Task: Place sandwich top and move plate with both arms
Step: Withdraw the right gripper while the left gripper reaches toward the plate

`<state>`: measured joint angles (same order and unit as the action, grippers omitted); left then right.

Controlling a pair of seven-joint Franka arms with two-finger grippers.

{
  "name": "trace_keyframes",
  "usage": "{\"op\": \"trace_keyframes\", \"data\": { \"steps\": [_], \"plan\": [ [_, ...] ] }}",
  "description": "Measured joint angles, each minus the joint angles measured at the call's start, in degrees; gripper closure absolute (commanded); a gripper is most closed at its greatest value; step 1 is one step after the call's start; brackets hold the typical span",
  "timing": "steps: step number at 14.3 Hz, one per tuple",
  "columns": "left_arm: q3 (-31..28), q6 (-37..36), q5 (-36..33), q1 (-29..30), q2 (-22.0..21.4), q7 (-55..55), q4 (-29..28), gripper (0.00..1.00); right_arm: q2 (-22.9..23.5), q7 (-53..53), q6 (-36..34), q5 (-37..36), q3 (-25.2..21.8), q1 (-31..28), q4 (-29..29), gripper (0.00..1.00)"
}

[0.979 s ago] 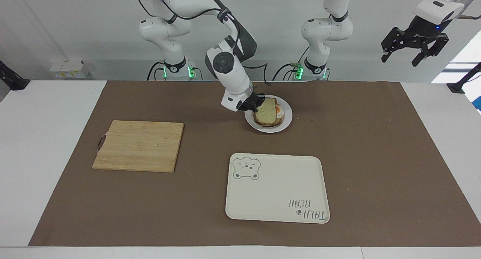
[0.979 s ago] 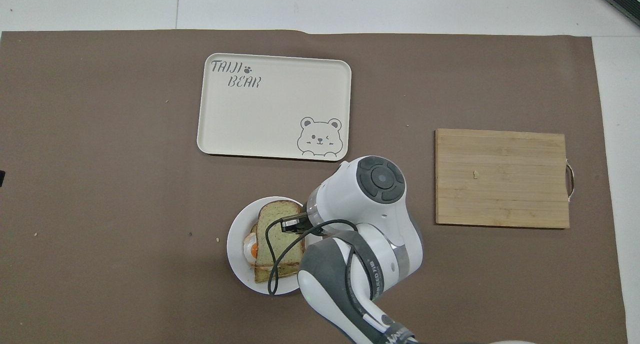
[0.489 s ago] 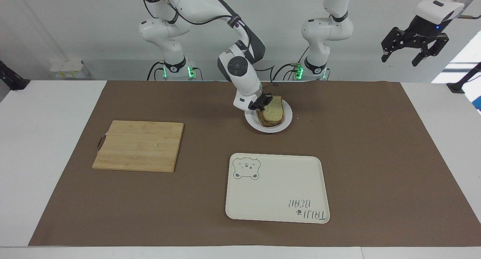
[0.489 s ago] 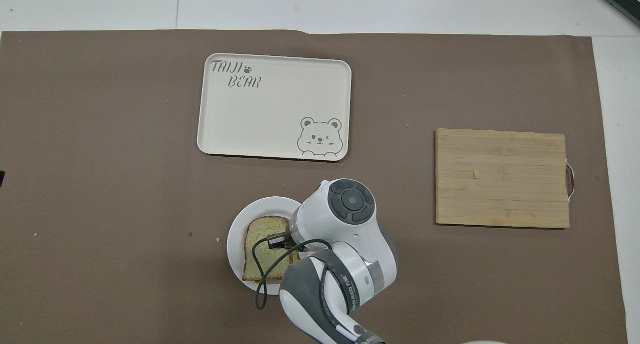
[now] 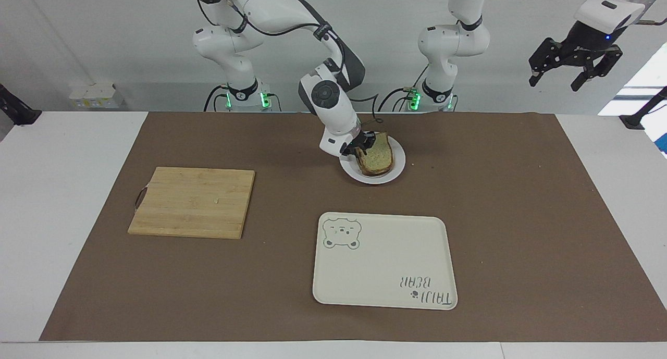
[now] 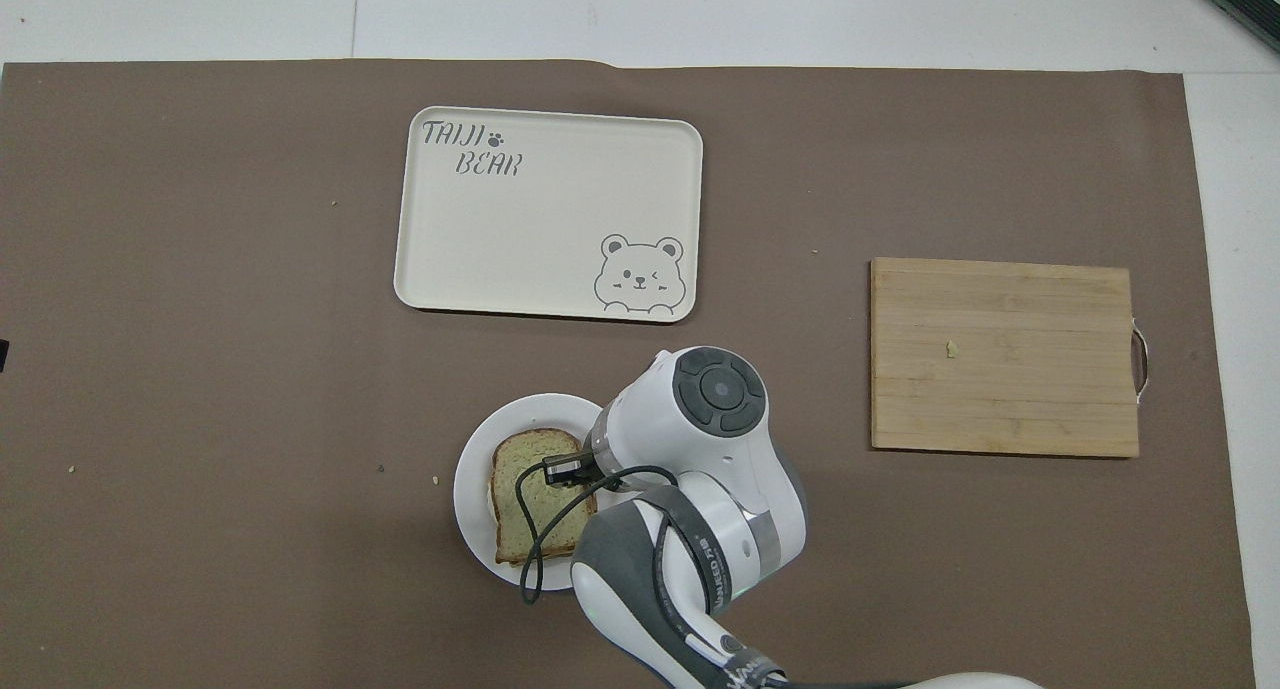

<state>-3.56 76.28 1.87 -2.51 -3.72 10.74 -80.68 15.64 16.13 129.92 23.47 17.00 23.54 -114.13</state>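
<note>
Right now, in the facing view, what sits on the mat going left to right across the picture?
cutting board → plate carrying the sandwich top → tray. The plate and tray overlap in span; ordered by their centres.

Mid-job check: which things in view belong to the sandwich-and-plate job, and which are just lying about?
In the job:
- sandwich top, lying on the stack
- plate under it
- right gripper at the slice's edge
- left gripper, waiting raised off the left arm's end of the table, jaws open

Lying about:
- bear tray
- wooden cutting board
- brown mat
</note>
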Motion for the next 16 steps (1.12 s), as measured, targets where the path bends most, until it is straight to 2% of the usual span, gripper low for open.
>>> {"op": "trace_keyframes", "data": {
  "steps": [4, 8, 11, 16],
  "plan": [
    [0.01, -0.50, 0.00, 0.00, -0.02, -0.05, -0.01, 0.00, -1.74, -0.08, -2.65, -2.29, -0.42, -4.02, 1.73, 0.00],
    [0.16, -0.66, 0.05, -0.03, -0.44, 0.00, -1.20, 0.00, -4.84, -0.14, -5.34, -15.93, -0.55, -8.45, 3.84, 0.00],
    [0.38, -0.43, 2.19, -0.06, -2.66, 0.00, -5.82, 0.00, -7.14, -0.11, -6.54, -20.91, -0.64, -11.70, 4.43, 0.00],
    [0.55, 3.78, 6.87, -0.07, -7.64, 0.00, -16.27, 0.00, -8.91, -0.19, -15.58, -21.42, -0.87, -16.28, 10.35, 0.00]
  ]
}}
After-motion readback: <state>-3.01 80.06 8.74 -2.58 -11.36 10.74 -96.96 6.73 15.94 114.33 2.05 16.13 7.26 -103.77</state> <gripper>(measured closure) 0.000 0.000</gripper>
